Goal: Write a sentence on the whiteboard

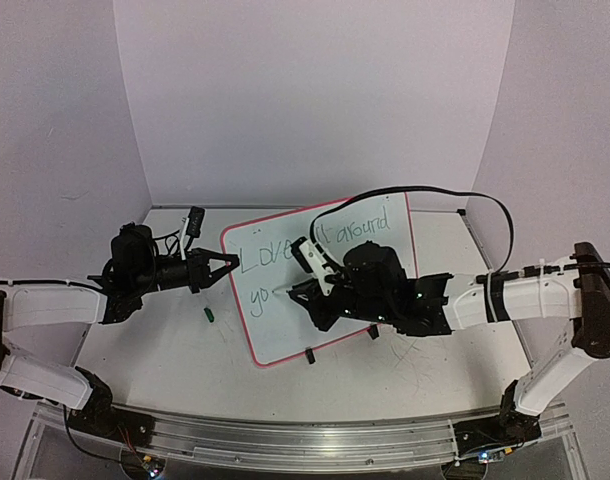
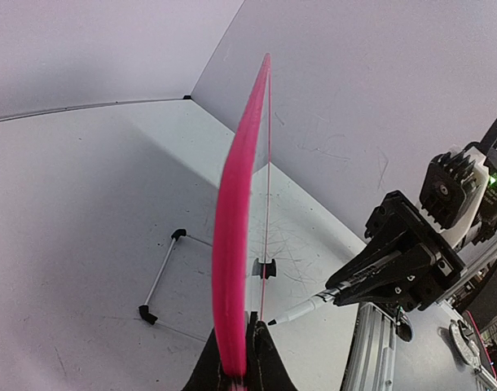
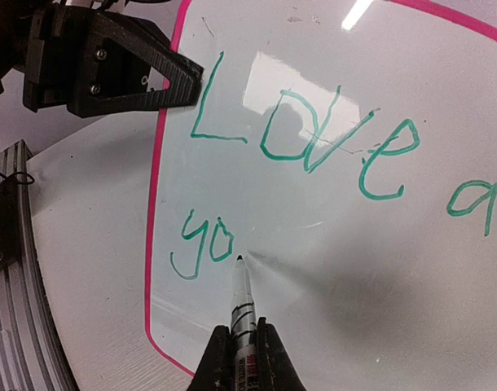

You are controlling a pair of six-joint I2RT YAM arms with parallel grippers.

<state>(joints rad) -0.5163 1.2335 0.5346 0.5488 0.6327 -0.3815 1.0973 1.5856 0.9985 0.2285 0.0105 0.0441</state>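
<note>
Clamped the whiteboard (image 1: 285,330) by its pink rim in left jaws; gripped a marker (image 3: 243,297) in right jaws, tip touching board beside "yo". Found whiteboard skewed on the surface (image 1: 155,340), sentence (image 3: 305,138) unfinished.

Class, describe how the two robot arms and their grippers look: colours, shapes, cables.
The left arm and right arm have white links, black joints and black wrist housings. The left gripper and right gripper each carry two black, angular, tapering fingers. A black cable loops above the right arm.
</note>
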